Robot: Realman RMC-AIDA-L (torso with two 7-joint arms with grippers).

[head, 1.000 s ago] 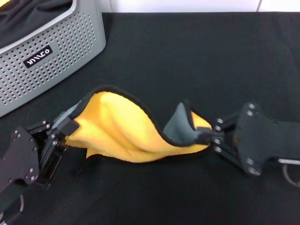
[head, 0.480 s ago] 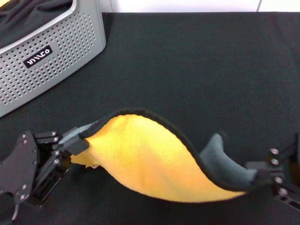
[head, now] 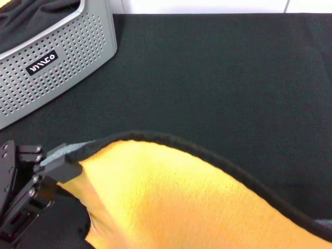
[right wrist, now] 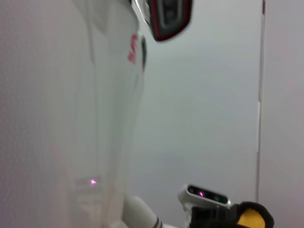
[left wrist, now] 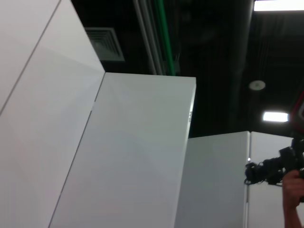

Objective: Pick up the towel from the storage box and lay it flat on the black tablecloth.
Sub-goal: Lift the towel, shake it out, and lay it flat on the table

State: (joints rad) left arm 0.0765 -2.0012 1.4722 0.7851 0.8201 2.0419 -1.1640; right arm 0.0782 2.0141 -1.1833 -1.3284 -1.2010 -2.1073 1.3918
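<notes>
The yellow-orange towel (head: pixel 171 202) with black edge trim is held up off the black tablecloth (head: pixel 218 78), spread wide and close to the head camera. My left gripper (head: pixel 65 166) at the lower left is shut on the towel's grey-backed left corner. The towel runs off the picture at the lower right, and my right gripper is out of the head view. The right wrist view shows a black gripper farther off with a bit of yellow towel (right wrist: pixel 251 216) in it. The light grey storage box (head: pixel 62 78) stands at the back left.
A dark cloth (head: pixel 31 21) lies inside the storage box. The tablecloth's far edge meets a white wall at the back. The left wrist view shows white panels, a ceiling and a black gripper at the right edge.
Both arms have drawn apart and lifted the towel, so it has spread from a crumpled fold into a wide sheet. The right gripper has moved out of the head view at the lower right.
</notes>
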